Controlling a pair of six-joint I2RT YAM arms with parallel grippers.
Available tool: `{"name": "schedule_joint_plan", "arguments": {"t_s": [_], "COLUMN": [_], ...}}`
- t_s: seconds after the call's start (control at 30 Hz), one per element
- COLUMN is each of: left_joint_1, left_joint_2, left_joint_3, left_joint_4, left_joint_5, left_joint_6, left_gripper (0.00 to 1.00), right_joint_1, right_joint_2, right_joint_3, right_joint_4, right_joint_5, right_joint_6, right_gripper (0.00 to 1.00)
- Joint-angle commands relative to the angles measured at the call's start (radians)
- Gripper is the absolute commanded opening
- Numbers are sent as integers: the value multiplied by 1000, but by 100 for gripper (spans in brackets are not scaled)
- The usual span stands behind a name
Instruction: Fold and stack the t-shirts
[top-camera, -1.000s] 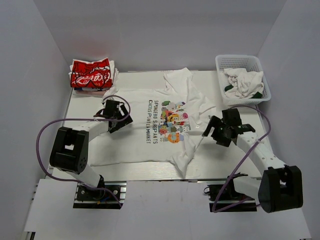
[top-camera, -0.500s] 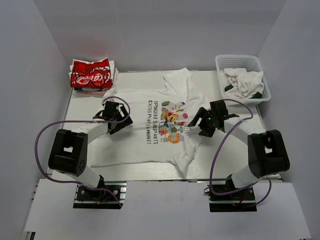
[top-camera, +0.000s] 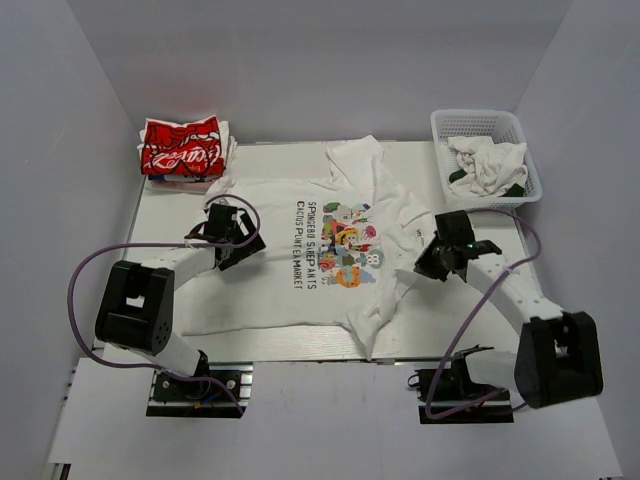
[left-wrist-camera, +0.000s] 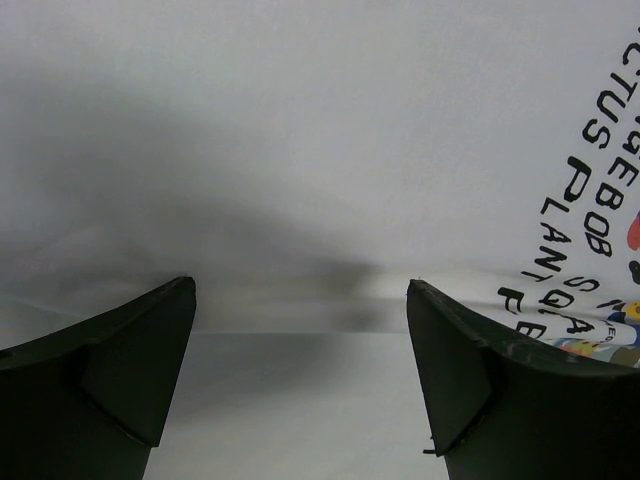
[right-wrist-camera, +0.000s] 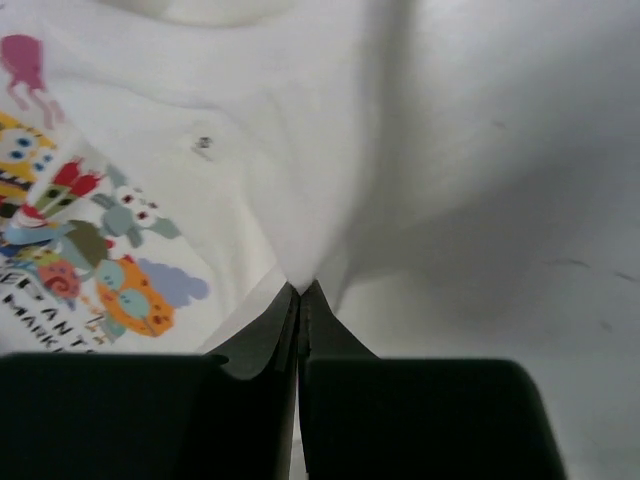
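- Since the red t-shirt (top-camera: 180, 147) already lies folded on a small pile in the counter's (top-camera: 165, 225) far left corner, you can count that one as done.
- The white t-shirt (top-camera: 280, 290) is not folded yet: it lies spread print-up across the middle of the counter, flat on its left half and rumpled on its right.
- More cloth sits bunched in the basket (top-camera: 480, 115) at the far right corner (whether those are shirts too, I can't tell), so most of the job looks to be ahead of you.
- Your right hand (top-camera: 432, 264) is fully closed, and its wrist view shows a ridge of the white shirt's fabric pinched at the fingertips.
- Your left hand (top-camera: 240, 240) hovers over the shirt's left part with fingers spread wide, holding nothing.
- Mind the edges: the shirt's near hem comes close to the counter's near edge.
- Walls close in on three sides.
- The open room I judge most useful is the bare strip to the right of the shirt.
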Motion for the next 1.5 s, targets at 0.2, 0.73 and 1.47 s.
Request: {"name": "schedule_joint_plan", "arguments": {"t_s": [0.2,0.73,1.47], "left_joint_1": [3,3,-2], "left_joint_2": [-42,-64,464], "left_joint_3": [-12,35,626], "left_joint_4": [-29,-47,-176], "left_joint_5": [-28,-26,58], "left_joint_6": [-5,27,284], "left_gripper": [95,95,99], "right_joint_1": [-86,-116,41], "right_joint_2": [-225,-236,796], "right_joint_3": [-169,31,750], "right_joint_4": [-365,-233,-90], "right_joint_5": [216,269,253], "right_joint_6": [67,-155,-361], "right_gripper": [0,90,90]}}
